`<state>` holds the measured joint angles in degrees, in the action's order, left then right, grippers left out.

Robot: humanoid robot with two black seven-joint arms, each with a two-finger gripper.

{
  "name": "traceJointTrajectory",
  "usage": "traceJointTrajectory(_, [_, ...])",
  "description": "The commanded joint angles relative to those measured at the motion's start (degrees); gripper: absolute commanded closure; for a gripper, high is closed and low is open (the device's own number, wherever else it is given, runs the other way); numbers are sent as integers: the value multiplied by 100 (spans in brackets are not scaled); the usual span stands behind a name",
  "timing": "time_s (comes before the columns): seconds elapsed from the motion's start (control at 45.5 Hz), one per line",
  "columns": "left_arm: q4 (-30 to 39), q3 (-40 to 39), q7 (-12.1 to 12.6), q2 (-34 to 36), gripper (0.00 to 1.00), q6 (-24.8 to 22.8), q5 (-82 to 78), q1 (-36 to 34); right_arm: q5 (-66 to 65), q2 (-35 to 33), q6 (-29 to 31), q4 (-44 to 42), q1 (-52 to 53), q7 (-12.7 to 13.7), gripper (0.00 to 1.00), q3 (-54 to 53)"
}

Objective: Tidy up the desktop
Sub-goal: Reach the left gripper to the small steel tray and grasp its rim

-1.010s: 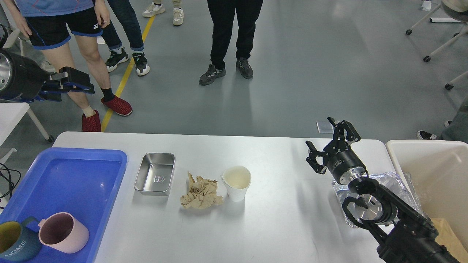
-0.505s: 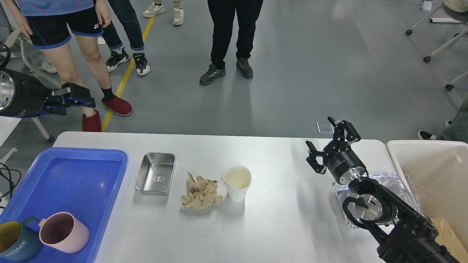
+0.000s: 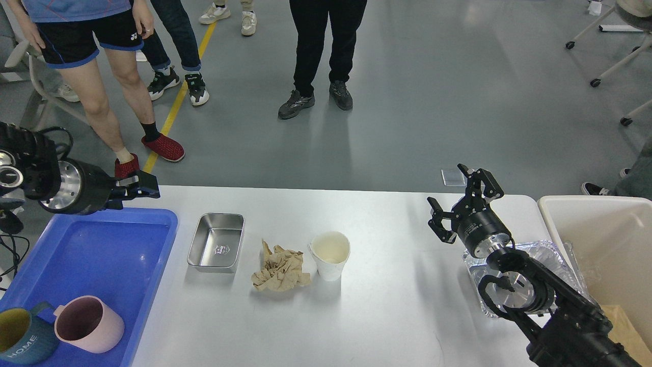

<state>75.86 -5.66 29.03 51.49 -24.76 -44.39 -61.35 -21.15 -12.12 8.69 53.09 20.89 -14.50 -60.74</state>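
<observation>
The white desktop [image 3: 387,306] holds a shallow steel tin [image 3: 216,242], a crumpled brown paper [image 3: 280,267] and a white paper cup [image 3: 330,255] in a row left of centre. A silver foil tray [image 3: 560,252] lies at the right, partly hidden under my right arm. My right gripper [image 3: 458,201] is open and empty, hovering above the desktop's far right part, well right of the cup. My left gripper [image 3: 141,189] hangs over the far left corner, by the blue tray's back edge; its fingers are dark and side-on, so their state is unclear.
A blue tray [image 3: 91,255] at the left holds a pink mug [image 3: 89,324] and a teal mug [image 3: 20,339]. A beige bin [image 3: 601,224] stands off the right edge with brown paper inside. People [image 3: 326,46] stand on the floor beyond the table.
My left arm has come down and to the right, from high above the floor to the desktop's far left corner. The right arm and the objects have not moved.
</observation>
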Motion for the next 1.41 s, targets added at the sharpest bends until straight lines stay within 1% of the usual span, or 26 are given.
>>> traceJointTrajectory(0.0, [-519, -110, -116, -569, 25, 146, -43, 422, -4, -1, 1, -1, -6, 0, 0, 1])
traceJointTrajectory(0.088, [-792, -155, -152, -920, 25, 252, -78, 607, -3, -9, 1, -1, -6, 0, 0, 1])
traceJointTrajectory(0.198, [-1178, -163, -160, -1386, 25, 507, -386, 853, -3, -9, 1, -1, -6, 0, 0, 1])
traceJointTrajectory(0.329, [-1592, -163, -239, -1782, 25, 577, -580, 1090, 5, -36, 1, -1, -6, 0, 0, 1])
traceJointTrajectory(0.461, [-1935, -172, -257, -2010, 25, 621, -588, 1196, -3, -36, 10, -1, -15, 0, 0, 1])
traceJointTrajectory(0.571, [-2137, -163, -354, -2195, 25, 656, -588, 1205, -4, -36, 10, -1, -24, 0, 0, 1])
traceJointTrajectory(0.769, [-2383, -137, -354, -2388, 25, 665, -597, 1214, -4, -45, 10, -1, -50, 0, 0, 1])
traceJointTrajectory(0.9, [-2708, -128, -354, -2617, 25, 665, -597, 1214, -4, -45, 10, -1, -51, 0, 0, 1])
traceJointTrajectory(0.988, [-2910, -128, -406, -2749, 26, 665, -597, 1214, -4, -45, 10, -1, -59, 0, 0, 1])
traceJointTrajectory(1.032, [-2998, -128, -441, -2793, 29, 665, -597, 1214, -4, -45, 10, -9, -59, 0, 0, 1])
traceJointTrajectory(1.12, [-3069, -111, -459, -2837, 39, 665, -597, 1205, -4, -45, 10, -1, -59, 0, 0, 1])
traceJointTrajectory(1.296, [-3104, -84, -468, -2951, 51, 648, -588, 1205, -4, -45, 10, -1, -94, 0, 0, 1])
traceJointTrajectory(1.361, [-3113, -84, -468, -2960, 58, 648, -588, 1205, -3, -45, 10, -9, -94, 0, 0, 1])
traceJointTrajectory(1.383, [-3121, -84, -468, -2995, 63, 621, -562, 1205, -4, -45, 10, -9, -94, 0, 0, 1])
